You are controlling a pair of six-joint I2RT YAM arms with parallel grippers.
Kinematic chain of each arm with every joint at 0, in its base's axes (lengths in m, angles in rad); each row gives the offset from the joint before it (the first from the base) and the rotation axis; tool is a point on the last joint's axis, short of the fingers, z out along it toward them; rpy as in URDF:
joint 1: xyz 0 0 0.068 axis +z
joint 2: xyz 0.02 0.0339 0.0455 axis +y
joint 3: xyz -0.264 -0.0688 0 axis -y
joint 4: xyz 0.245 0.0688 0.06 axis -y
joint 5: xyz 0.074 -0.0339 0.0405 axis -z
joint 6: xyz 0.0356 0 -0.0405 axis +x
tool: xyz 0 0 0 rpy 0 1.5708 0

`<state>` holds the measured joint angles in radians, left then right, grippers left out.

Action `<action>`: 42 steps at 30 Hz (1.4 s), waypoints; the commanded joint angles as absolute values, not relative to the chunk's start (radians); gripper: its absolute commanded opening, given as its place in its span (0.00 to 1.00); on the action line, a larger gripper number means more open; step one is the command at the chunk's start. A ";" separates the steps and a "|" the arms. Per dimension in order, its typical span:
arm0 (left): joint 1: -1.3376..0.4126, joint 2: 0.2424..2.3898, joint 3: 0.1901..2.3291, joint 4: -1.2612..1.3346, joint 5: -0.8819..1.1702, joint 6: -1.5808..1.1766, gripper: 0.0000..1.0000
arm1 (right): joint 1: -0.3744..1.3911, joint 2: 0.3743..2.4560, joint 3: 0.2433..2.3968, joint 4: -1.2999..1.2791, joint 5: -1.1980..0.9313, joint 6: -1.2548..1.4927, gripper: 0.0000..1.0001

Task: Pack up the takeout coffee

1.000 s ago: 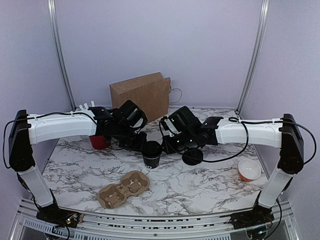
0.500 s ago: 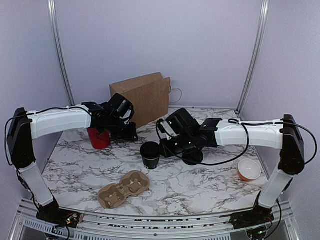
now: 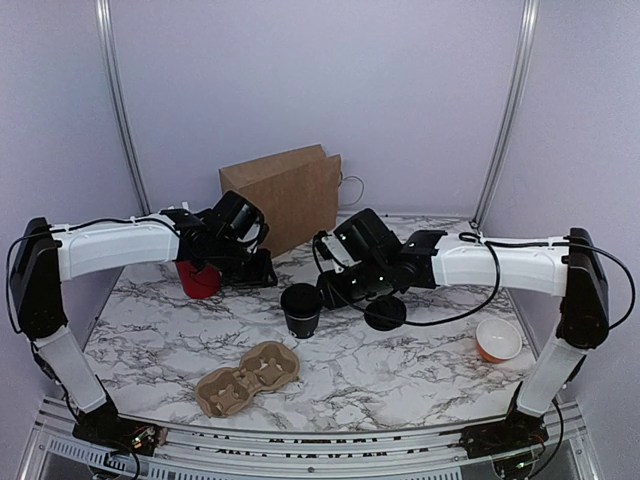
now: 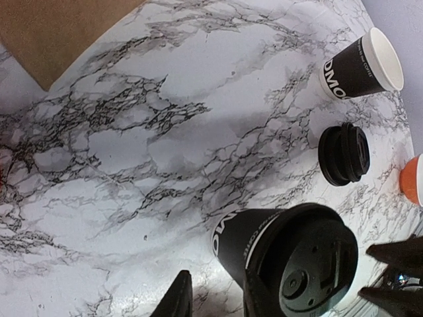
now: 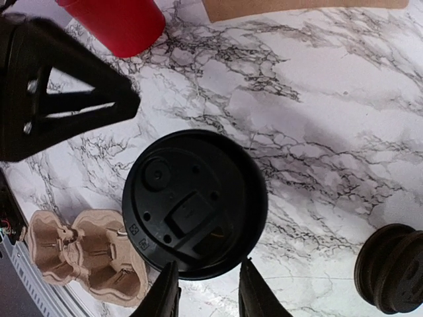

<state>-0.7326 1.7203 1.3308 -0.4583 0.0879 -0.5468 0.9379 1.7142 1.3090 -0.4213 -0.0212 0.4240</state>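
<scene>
My right claw [image 5: 208,271] hangs right over the takeout coffee [image 5: 195,205], fingers part-way apart and gripping nothing. The gap is narrower than the lid, and the lid's near rim shows just past my fingertips. The cup stands upright on the table [image 3: 400,370], long axis straight up, lid seated on top, so from here it lies below and a touch forward of the claw. My left claw [image 4: 215,285] is off on the cup's other side, clear of it, also part open and empty, so the right is plainly the nearer one. I reckon the pick wants me to widen, drop beside the wall and close across the cup, not onto the lid. Outward now: flat marble-patterned top. A spare black lid [image 3: 385,313] lies near the cup, under my right arm. The pulp cup carrier [image 3: 247,378] waits toward the near edge, the brown paper bag [image 3: 285,195] at the back, the red cup [image 3: 199,280] by my left arm, an orange bowl [image 3: 497,340] well apart
</scene>
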 commanded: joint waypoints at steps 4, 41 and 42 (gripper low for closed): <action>-0.777 1.557 1.185 -0.409 0.102 -0.609 0.27 | 0.856 1.741 1.408 -0.412 -0.121 0.337 0.28; -0.893 1.629 1.147 -0.301 0.114 -0.644 0.26 | 0.883 1.843 1.467 -0.443 -0.142 0.340 0.23; -0.892 1.630 1.147 -0.301 0.114 -0.644 0.26 | 0.883 1.842 1.463 -0.445 -0.140 0.342 0.23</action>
